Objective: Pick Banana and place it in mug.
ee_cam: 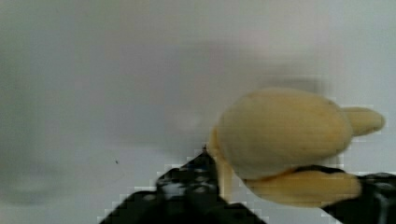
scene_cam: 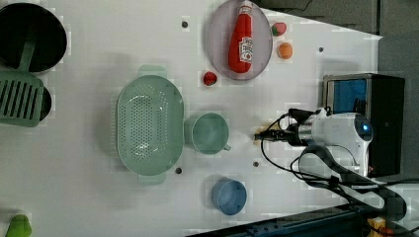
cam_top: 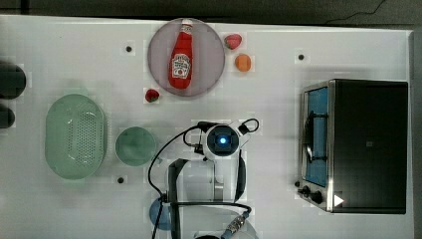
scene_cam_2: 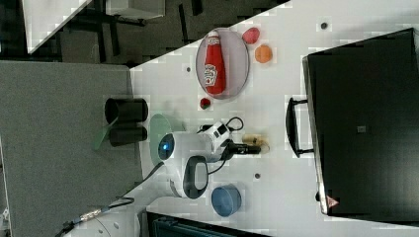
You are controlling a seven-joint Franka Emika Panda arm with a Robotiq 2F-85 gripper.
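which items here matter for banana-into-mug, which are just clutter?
Job:
- banana, at the tool
- mug, teal-green, beside the colander

Clutter:
- colander
- blue cup
- ketchup bottle on purple plate
- two strawberries
- orange
- toaster oven

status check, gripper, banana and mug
Gripper down at the banana, jaws around it, grip unconfirmed. Mug empty, upright beside the colander. Nothing between banana and mug.
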